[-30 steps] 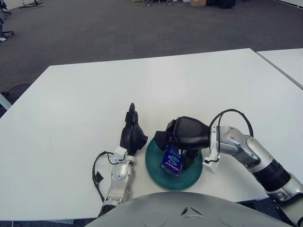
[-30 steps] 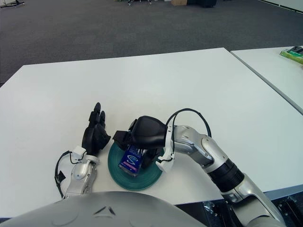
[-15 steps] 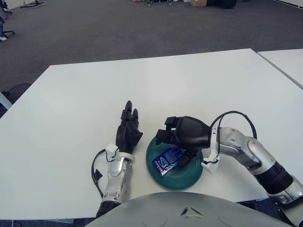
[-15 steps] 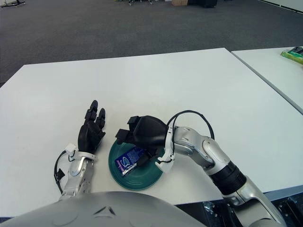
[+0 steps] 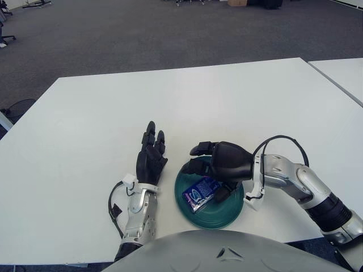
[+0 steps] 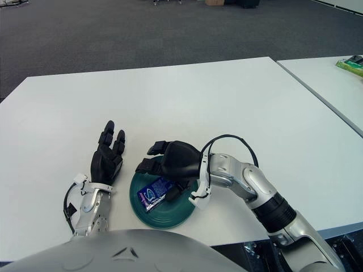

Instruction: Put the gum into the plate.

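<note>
One blue gum (image 5: 201, 192) pack lies flat inside the green plate (image 5: 233, 209) near the front edge of the white table (image 5: 85, 130), no longer gripped: a second ago the right hand (image 5: 224, 164) held it upright over the dish, and half a second ago the pack was already lying down with the fingers just coming off it. Now the right hand hovers over the plate's far rim, fingers (image 5: 199, 149) spread and holding nothing, with one lower digit close beside the pack's right end; whether it touches the wrapper cannot be told from either eye. The left hand (image 5: 150, 160) shows just left of the plate, fingers extended and empty, having shifted a little away from the rim over the same second, and it plays no part in the drop. Release appears complete, and the gum sits wholly within the rim, slightly left of centre, angled with one end toward the robot. Judged from how things lie, the task's goal is met, and what remains is for the right hand to lift clear without dragging the pack. That nearby lower finger is the one risk, since a sideways pull could nudge the light wrapper toward the rim
</note>
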`<act>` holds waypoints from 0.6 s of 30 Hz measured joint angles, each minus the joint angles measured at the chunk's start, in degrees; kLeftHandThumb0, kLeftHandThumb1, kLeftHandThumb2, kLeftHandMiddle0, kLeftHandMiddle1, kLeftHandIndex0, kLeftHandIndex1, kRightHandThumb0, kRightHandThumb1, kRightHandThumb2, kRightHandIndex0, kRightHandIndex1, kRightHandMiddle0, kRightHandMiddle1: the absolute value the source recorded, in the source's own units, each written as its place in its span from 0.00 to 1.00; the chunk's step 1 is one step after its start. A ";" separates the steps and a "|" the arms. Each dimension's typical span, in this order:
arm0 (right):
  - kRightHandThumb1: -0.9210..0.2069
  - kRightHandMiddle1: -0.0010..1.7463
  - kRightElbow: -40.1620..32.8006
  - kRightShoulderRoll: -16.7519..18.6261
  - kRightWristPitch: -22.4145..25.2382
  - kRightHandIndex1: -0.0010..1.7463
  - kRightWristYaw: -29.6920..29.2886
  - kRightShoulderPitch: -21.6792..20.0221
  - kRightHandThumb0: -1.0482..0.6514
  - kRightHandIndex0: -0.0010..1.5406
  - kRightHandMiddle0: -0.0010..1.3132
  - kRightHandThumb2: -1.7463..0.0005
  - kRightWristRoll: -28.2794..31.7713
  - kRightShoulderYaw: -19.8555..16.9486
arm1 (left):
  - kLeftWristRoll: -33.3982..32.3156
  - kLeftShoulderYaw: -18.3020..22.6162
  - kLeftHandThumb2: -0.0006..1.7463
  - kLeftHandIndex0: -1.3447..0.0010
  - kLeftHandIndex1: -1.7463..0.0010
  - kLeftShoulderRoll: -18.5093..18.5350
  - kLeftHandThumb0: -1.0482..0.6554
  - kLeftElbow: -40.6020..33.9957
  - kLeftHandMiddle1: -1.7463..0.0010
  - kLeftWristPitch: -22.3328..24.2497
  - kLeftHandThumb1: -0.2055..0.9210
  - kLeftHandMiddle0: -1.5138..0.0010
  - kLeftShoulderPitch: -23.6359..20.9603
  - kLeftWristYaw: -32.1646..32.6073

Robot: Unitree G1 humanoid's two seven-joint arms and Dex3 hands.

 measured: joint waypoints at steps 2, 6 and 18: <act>0.00 0.19 0.31 0.04 -0.18 0.01 -0.67 0.05 0.06 0.14 0.00 0.39 0.00 -0.01 | -1.83 -0.01 0.63 1.00 0.92 0.01 0.05 -0.10 1.00 0.88 1.00 0.97 0.04 -0.49; 0.00 0.20 0.78 0.44 -0.20 0.01 -2.69 0.81 0.06 0.13 0.00 0.39 0.02 -0.42 | -4.76 -0.02 0.63 1.00 0.92 0.02 0.06 -0.48 1.00 1.62 1.00 0.97 0.25 -1.65; 0.00 0.35 0.71 4.53 10.63 0.02 -0.26 3.44 0.05 0.18 0.00 0.44 15.54 -5.05 | 1.56 -1.88 0.62 1.00 0.91 0.28 0.03 0.11 0.99 -1.39 1.00 0.95 0.78 -4.28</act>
